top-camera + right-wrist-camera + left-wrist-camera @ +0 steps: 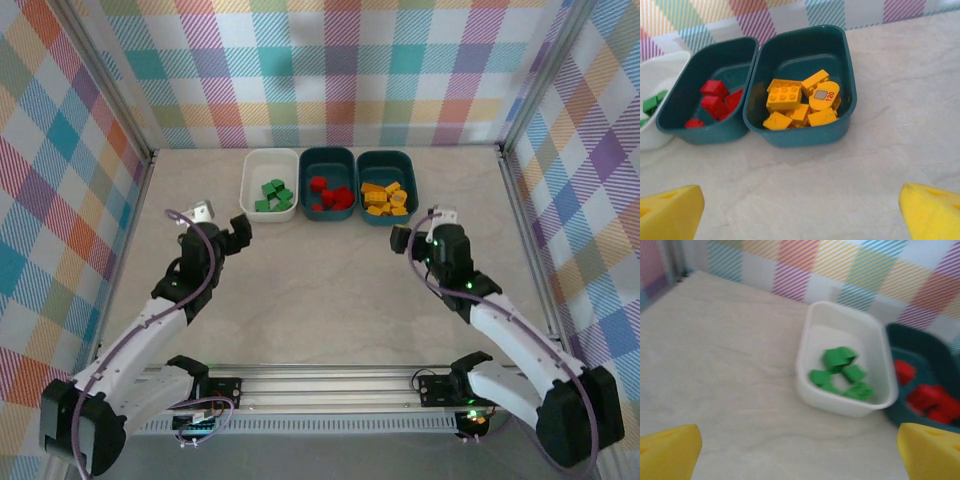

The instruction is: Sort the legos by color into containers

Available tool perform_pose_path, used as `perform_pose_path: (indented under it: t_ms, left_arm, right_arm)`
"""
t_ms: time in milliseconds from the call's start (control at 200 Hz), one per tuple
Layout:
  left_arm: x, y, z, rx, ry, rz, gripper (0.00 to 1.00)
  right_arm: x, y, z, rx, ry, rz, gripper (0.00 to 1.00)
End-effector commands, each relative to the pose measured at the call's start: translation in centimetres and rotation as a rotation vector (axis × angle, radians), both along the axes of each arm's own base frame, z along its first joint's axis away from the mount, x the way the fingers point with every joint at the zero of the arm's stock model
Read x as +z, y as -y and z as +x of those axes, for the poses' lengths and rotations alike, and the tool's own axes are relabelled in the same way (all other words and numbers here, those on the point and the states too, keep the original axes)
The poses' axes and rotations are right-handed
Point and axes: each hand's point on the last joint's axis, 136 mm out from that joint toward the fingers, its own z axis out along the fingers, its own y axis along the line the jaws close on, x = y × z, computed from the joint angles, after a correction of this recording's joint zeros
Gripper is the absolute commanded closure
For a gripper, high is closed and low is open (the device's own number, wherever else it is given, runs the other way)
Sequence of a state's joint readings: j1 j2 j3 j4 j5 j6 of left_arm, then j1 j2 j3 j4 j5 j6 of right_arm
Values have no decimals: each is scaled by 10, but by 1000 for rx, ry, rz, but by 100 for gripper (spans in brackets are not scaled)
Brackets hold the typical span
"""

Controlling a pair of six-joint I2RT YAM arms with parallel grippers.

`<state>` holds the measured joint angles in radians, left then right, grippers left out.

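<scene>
Three containers stand in a row at the back of the table. The white tub (pixel 270 163) holds green legos (pixel 274 195), the middle teal tub (pixel 328 160) holds red legos (pixel 330 194), and the right teal tub (pixel 386 160) holds yellow-orange legos (pixel 386 198). My left gripper (pixel 238 232) hovers open just in front of the white tub (pixel 840 407), nothing between its yellow pads (pixel 667 452). My right gripper (pixel 411 238) is open and empty in front of the yellow legos' tub (pixel 805 137). The green legos (pixel 840 372) and yellow legos (pixel 795 102) lie loosely piled.
Plaid walls close the table in at the back and both sides, with metal posts at the corners. The red legos (pixel 715 102) and their tub (pixel 700 132) sit left of the yellow ones in the right wrist view. Bare pale tabletop (pixel 320 290) stretches between the arms.
</scene>
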<state>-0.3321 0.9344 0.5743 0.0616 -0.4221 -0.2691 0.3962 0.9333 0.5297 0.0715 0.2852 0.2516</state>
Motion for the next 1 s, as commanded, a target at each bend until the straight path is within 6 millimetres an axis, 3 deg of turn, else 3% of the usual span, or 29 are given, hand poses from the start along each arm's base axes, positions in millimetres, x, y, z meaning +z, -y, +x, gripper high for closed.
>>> perform_pose_path:
  t_ms: [0,130,250,295,375,445,490,555,660,785,840,935,995]
  left_arm:
    - [13,-36,-1,105,199,135,0]
    - [-41,-46,11,88,103,263,0]
    - [-89,-46,24,61,27,219,0]
    - [-86,-36,30,-9,53,233,0]
    - [-99,-26,36,-84,28,242,0]
    - [-125,-32,43,-60,16,230,0]
    - [-110,-34,54,-48,73,222,0]
    - [-128,-27,59,-133,-63,184,0]
    - [-131,-26,67,-189,-74,128,0]
    - [-131,-26,66,-190,-84,127,0]
    - [-132,-26,66,-192,-87,129,0]
    - [-131,-26,66,-191,-83,130,0]
    - [-131,-27,66,-188,-83,130,0]
  right_arm:
    - [36,-7,-3,159,269,-196,0]
    - [9,10,3,102,224,-300,0]
    - [-12,30,11,14,195,-332,0]
    - [-27,38,13,-7,162,-352,0]
    - [-63,44,12,20,111,-337,0]
    - [-55,43,12,20,193,-288,0]
    - [-46,51,15,-43,222,-198,0]
    - [-46,57,23,-54,233,-244,0]
    - [-51,66,34,-78,276,-206,0]
    - [-83,69,56,-82,208,-212,0]
    - [-78,75,64,-134,222,-223,0]
    - [-89,90,77,-177,110,-187,0]
    - [-95,100,75,-178,55,-118,0]
